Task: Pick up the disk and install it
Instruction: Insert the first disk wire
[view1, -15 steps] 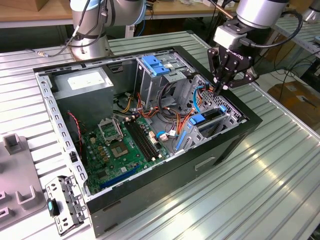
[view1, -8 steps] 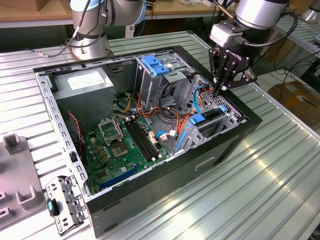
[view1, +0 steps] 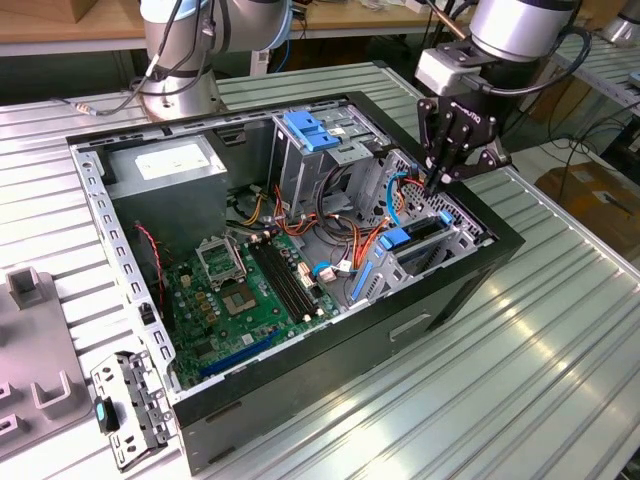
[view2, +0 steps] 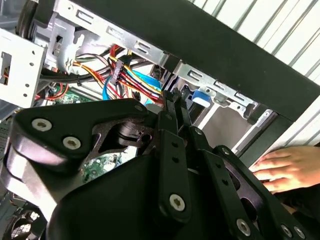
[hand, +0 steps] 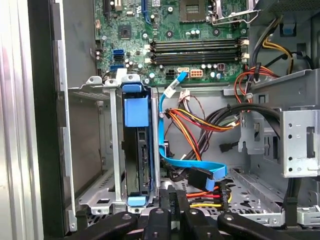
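Sitting in drive bay (hand: 95, 150), disk (hand: 136, 150) w/ blue rails, end effector (view1: 437, 183) nearly closed

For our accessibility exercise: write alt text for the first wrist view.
A black hard drive with blue plastic rails stands seated in a metal bay of an open computer case, the black pincer beside it. Orange, yellow and blue cables and a green motherboard lie beyond.

The ribbed metal table (view1: 520, 340) carries the open black computer case (view1: 400, 330) at its centre. A perforated metal bracket (view1: 130, 405) lies flat just beside the case's lower corner. A grey moulded tray (view1: 30, 380) sits beyond the bracket, farther from the case.
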